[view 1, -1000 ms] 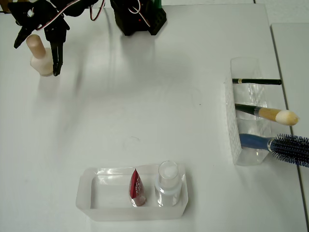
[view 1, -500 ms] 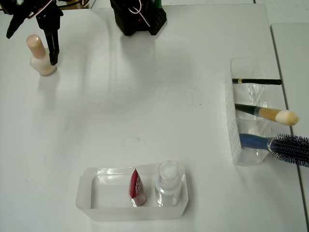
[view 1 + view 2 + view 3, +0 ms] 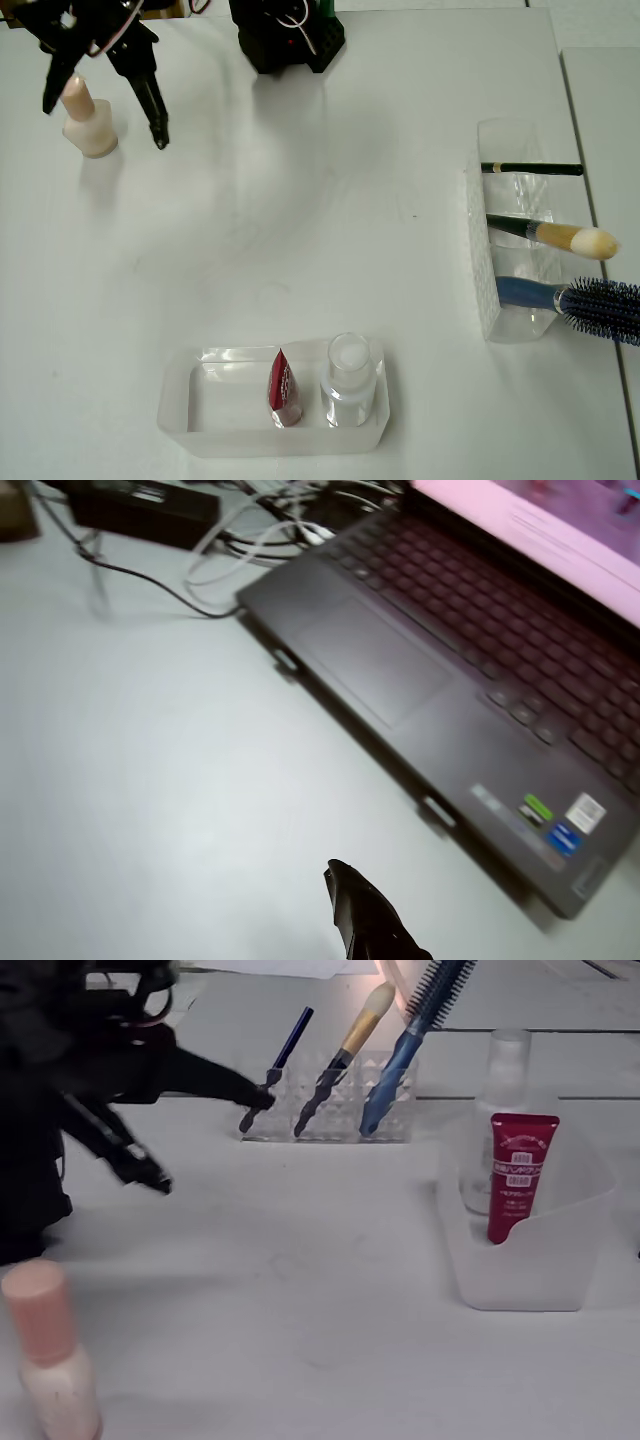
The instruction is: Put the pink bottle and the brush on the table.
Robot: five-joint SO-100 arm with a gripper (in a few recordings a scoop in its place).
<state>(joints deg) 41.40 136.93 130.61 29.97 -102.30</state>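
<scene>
Beneath the wide-open, empty gripper (image 3: pixel 104 115), the pink bottle (image 3: pixel 85 122) stands on the table (image 3: pixel 300 220).

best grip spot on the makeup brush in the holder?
Judging by its pose, grip the brush on the tan-golden middle, below the bristles. It leans out of the clear holder between pencil and hairbrush, so bring the open tool from above.

Pink bottle (image 3: pixel 87 125) upright; brush (image 3: pixel 560 237) racked.

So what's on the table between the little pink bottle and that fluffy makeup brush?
In the overhead view, nothing but bare white table lies between the pink bottle and the brush, apart from the open gripper beside the bottle.
</scene>
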